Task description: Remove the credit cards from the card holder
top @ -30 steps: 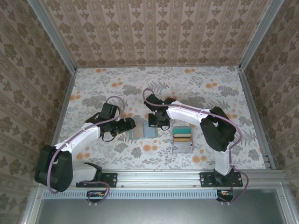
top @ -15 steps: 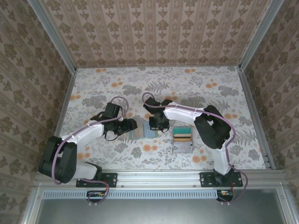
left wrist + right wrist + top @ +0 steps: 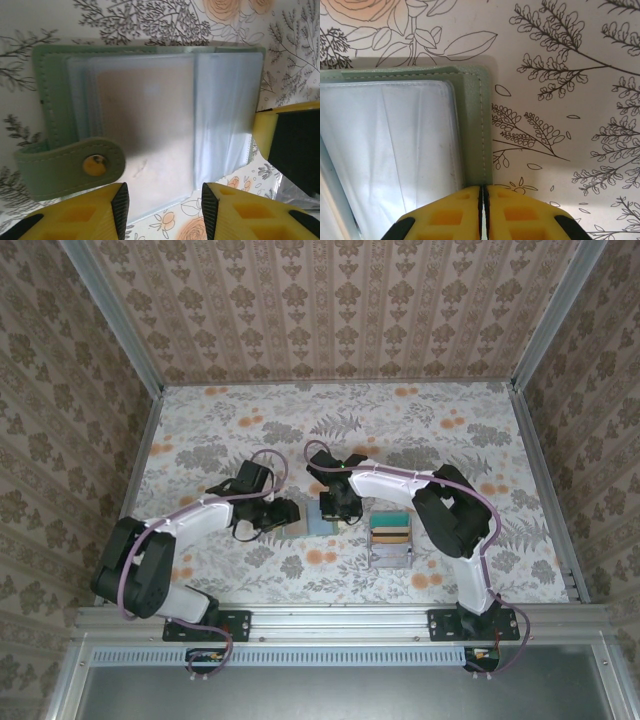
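**Operator:** Where am I right now?

**Spotter:** Your left gripper (image 3: 161,202) is half apart with nothing clamped. Its tips straddle the near edge of the clear sleeves (image 3: 225,110). The card holder (image 3: 310,526) lies open and flat mid-table, and from overhead that gripper sits at its 9 o'clock.

**Operator:** What goes wrong first?

**Spotter:** My guess is that if you close there, you'll pinch sleeve plastic rather than the card (image 3: 145,110) inside, and lift the whole holder. The snap tab (image 3: 75,167) lies just beside one finger, at its 11 o'clock. Catch it and the cover could fold over.

**Operator:** And farther out?

**Spotter:** Your right gripper (image 3: 481,207) is closed tight, with its tips at the green cover's right edge, at the holder's 3 o'clock. I can't tell whether it pins the cover. If it doesn't, your pull could drag the holder towards the grey tray (image 3: 391,558) at 3 o'clock.
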Robot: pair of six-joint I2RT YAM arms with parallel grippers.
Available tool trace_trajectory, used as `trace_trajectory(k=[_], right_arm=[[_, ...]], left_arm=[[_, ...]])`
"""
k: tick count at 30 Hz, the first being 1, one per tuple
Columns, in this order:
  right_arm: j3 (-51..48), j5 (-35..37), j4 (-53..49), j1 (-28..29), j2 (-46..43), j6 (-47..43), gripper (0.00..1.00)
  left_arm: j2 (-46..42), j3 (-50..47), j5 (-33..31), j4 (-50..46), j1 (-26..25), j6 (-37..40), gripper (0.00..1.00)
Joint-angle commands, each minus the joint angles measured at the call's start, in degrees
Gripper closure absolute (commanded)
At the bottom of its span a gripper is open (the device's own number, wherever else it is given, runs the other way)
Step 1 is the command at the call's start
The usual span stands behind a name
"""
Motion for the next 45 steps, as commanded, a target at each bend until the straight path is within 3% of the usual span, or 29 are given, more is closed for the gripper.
trace_trajectory(k=[1,15,28,35,45], right_arm=[[0.44,-0.73,-2.12,0.28,1.62,0.27,0.86],[0.25,-1.14,-1.86,0.29,1.90,0.57,0.86],[0.45,-1.42,-1.88,0.31,2.19,0.79,0.86],[0.36,-1.78,-1.83,0.28,2.44,0.84,0.86],[-0.11,-2.02,-1.48,0.39,2.32,1.06,0.86]], left_arm=[[1.39,1.45,0.31,0.47,-0.19,1.49,0.55],[2.46,2.51,-4.41,-3.41,-0.99,2.90,0.54],[5.29,2.81,-4.52,-3.21,-1.92,3.40,0.53],[4.84,1.94,-0.18,1.48,-2.23,2.26,0.38],[3.13,1.30,1.68,3.81,-2.31,1.67,0.34]])
